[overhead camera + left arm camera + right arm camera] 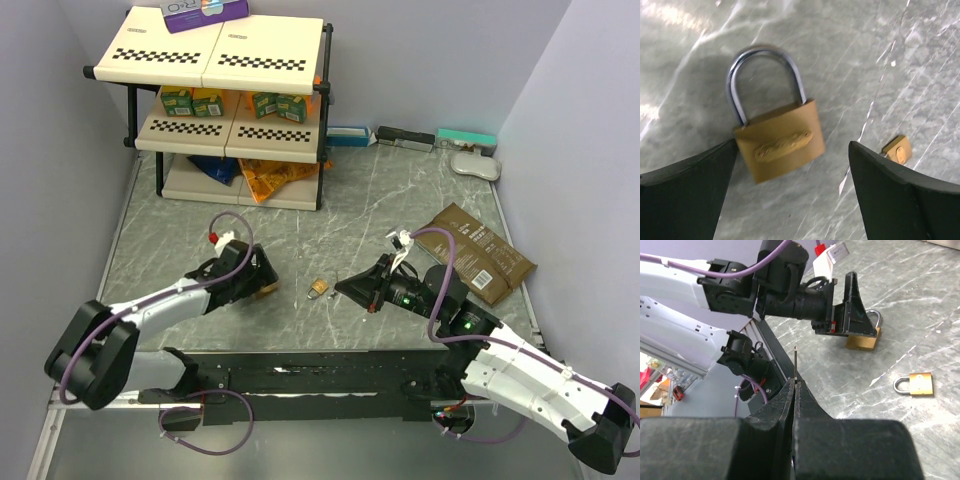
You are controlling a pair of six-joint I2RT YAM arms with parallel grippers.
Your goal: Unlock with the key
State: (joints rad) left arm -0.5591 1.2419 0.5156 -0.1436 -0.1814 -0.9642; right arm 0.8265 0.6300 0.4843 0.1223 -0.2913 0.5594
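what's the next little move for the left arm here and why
Probably close the left gripper on the larger brass padlock with the steel shackle: its open fingers flank the body, and the right gripper is shut on the slim dark metal key, which needs a steadied lock.

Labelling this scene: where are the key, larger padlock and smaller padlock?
key (796,365), right wrist view, its thin blade
larger padlock (780,146), left wrist view, brass body
smaller padlock (920,384), right wrist view, brass body
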